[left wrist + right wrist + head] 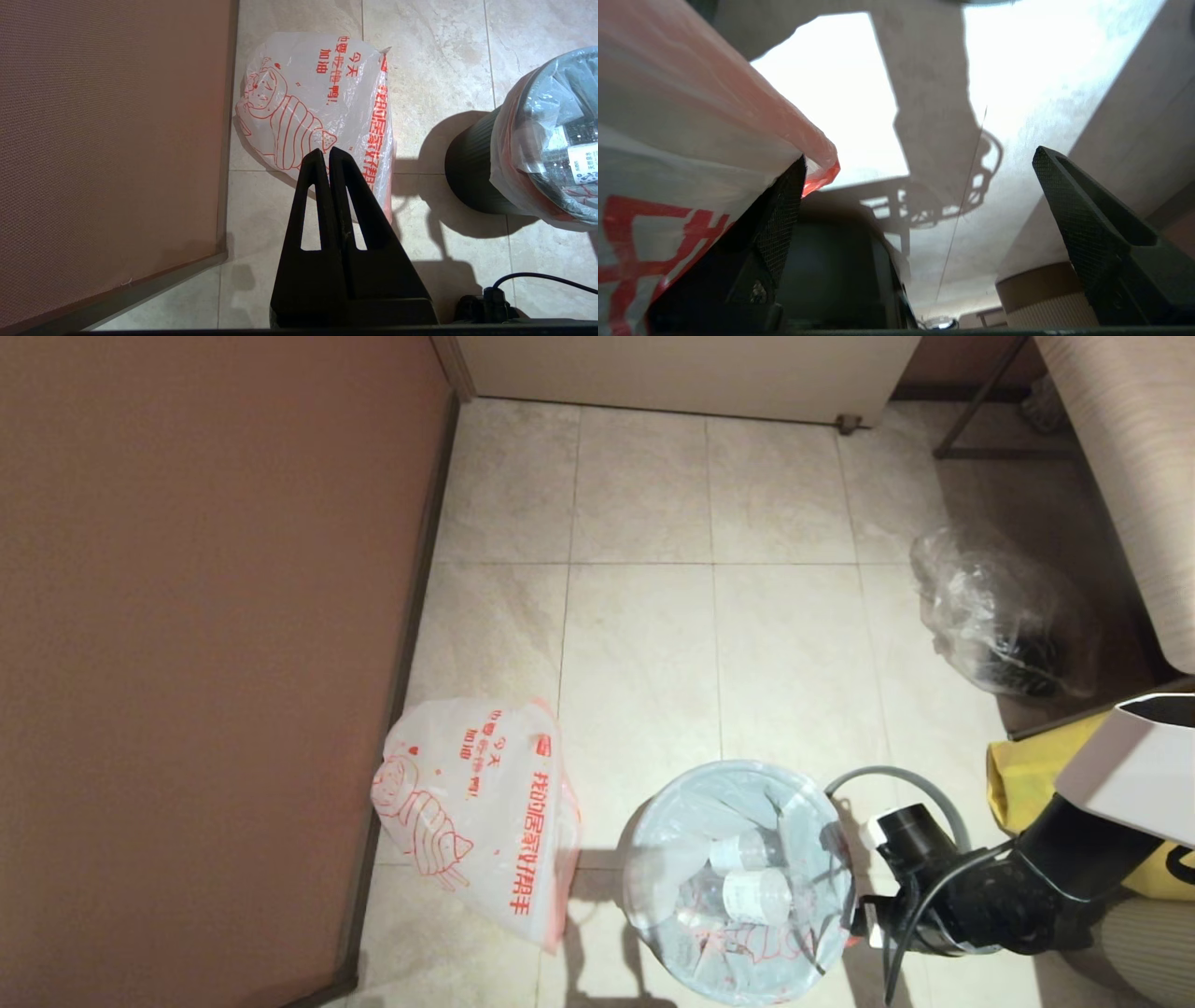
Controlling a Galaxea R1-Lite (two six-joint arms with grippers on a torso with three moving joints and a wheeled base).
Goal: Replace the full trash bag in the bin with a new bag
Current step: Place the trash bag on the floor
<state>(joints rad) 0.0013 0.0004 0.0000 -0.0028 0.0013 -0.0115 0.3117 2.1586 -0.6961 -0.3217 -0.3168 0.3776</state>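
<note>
I find the bin [644, 859] standing on the tiled floor [644, 644] near the lower middle of the head view, its dark ribbed wall visible in the left wrist view. The full trash bag [738, 887] sits inside it, the plastic folded out over the rim, with clear bottles [756, 894] lying in it. The new bag [476, 812] lies flat on the floor to the bin's left, close against the brown wall panel [205, 644], its red print and cat drawing facing up; bag and bin stand apart, with bare tile between them. My right gripper [920, 182] is low at the bin's right side, the arm reaching in from the right edge of the head view. Its fingers are spread wide, and in the right wrist view one finger [782, 224] lies against the red-edged plastic of the full bag where it hangs over the rim; nothing is clamped between the two fingers. My left gripper [325, 156] is clenched tight with nothing in it, parked above the floor, its tips over the near end of the new bag as its wrist camera sees it. A clear bag with dark contents [1004, 616] rests further back on the right, and a yellow bag [1027, 775] shows behind the right arm.
</note>
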